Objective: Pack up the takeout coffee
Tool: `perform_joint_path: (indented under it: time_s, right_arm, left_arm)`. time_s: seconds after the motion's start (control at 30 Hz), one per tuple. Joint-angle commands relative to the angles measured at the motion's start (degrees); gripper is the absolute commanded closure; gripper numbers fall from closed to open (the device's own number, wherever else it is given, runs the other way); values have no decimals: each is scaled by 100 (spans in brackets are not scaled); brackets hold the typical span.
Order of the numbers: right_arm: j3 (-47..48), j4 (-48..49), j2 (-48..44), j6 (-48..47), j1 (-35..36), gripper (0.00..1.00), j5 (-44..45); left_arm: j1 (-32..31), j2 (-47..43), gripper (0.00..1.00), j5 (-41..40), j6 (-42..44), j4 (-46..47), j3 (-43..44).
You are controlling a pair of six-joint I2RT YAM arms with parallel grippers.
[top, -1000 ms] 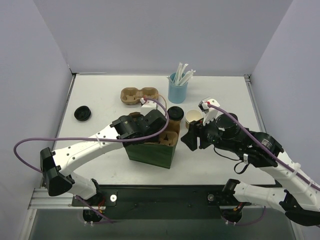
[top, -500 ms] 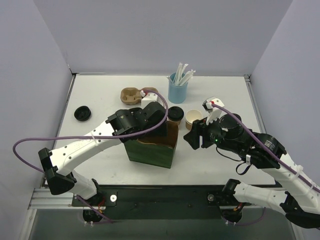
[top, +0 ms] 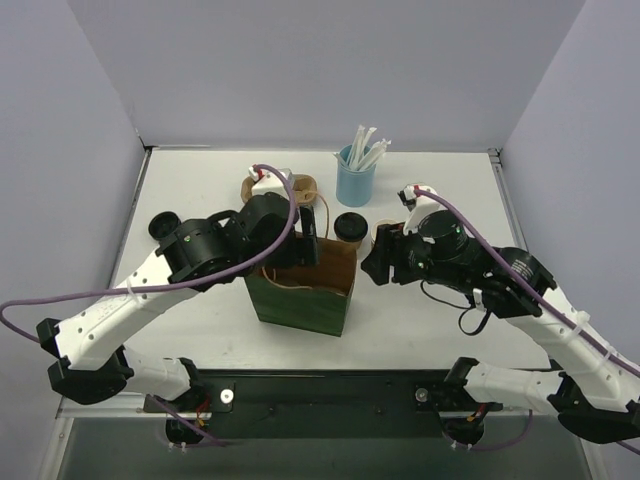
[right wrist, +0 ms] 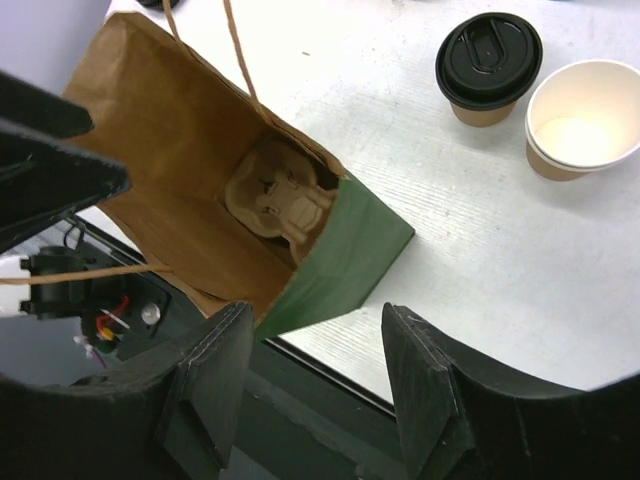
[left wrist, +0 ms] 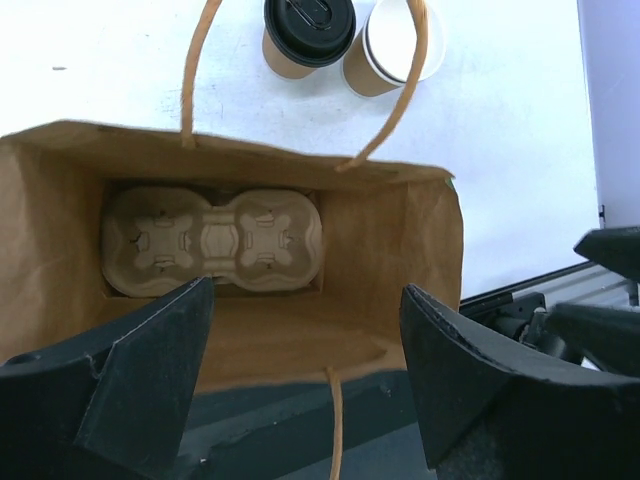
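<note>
The takeout coffee (right wrist: 584,122) is a small tan cup with a black lid. It stands on the table next to open tan cups with white rims, beyond the bag (top: 300,308). The left wrist view shows the same takeout coffee (left wrist: 396,42). The bag is green outside and brown inside, and a pulp cup carrier (left wrist: 210,240) lies on its bottom. My left gripper (top: 300,240) hangs open above the bag's mouth, holding nothing. My right gripper (top: 376,262) stands open and empty by the bag's right side, hiding most of the open cups from above.
A light-blue cup of white straws (top: 355,180) stands at the back. A second brown pulp carrier (top: 288,186) lies behind the left wrist. A black lid (top: 160,224) sits at the far left. The bag's paper handles (left wrist: 400,90) arch over its mouth.
My left gripper has opened, let go of the pulp carrier inside the bag, and risen out of the bag. The right arm shifted slightly toward the back.
</note>
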Motion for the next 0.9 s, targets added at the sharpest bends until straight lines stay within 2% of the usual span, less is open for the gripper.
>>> perform_joint_path:
  time_s: [0.0,0.13,0.4,0.53,0.63,0.67,0.7,0.77,0.8,0.87]
  right_arm:
    - [561,-328,420,667,-47,46,43]
    - [754,-487,920,1099,-47,46,217]
    - [817,-645,1484,1425,-20,50,763]
    - [886,-645,1834,1320,-29,55,851]
    - [922,-636,2002,1231,-29,75,842]
    - [957,-636,2046,1197,-29,88,851]
    - [1009,-636,2073,1170,-29,93,860]
    - [1184,-645,2134,1100,-38,100,842]
    - [1220,-645,2152,1039,-47,100,834]
    - [1273,-663,2170,1038,-55,100,825]
  left_arm:
    - [213,-264,15,142,340,-280,316]
    - [546,-281,14,81,612,-737,264]
    - [1645,-510,15,203,1271,-905,-175]
    - [1733,-501,17,274,1571,-756,-404]
    - [1874,-448,22,440,1667,-624,-615]
    - [1909,-439,25,511,1676,-580,-667]
    - [1962,-439,28,564,1703,-528,-755]
    - [2050,-387,35,564,1677,-553,-773]
    - [2085,-369,38,555,1685,-580,-739]
    - [2094,-360,53,573,1738,-562,-695]
